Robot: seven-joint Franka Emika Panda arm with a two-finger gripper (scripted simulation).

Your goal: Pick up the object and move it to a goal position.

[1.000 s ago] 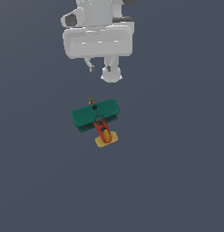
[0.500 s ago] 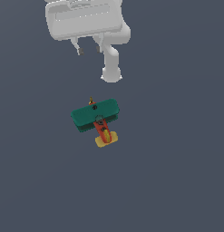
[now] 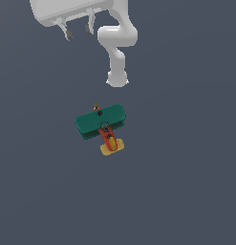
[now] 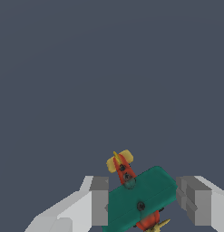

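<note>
Item: toy biplane (image 3: 101,125), resting alone on the plain dark floor (image 3: 186,191), green wings level, yellow tail pointing away from the arm's base. Gripper (image 4: 145,199): jaws spread wide, empty, framing the wings in the wrist view, apparently well above them. Risk: closing across the broad wing could tilt or eject the plane; no obstructions nearby.

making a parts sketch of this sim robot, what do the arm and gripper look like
The arm is plain glossy white, built of rounded tubular links with no cables or markings showing. The gripper has a blocky white body and two squared grey fingers with flat faceted pads.
</note>
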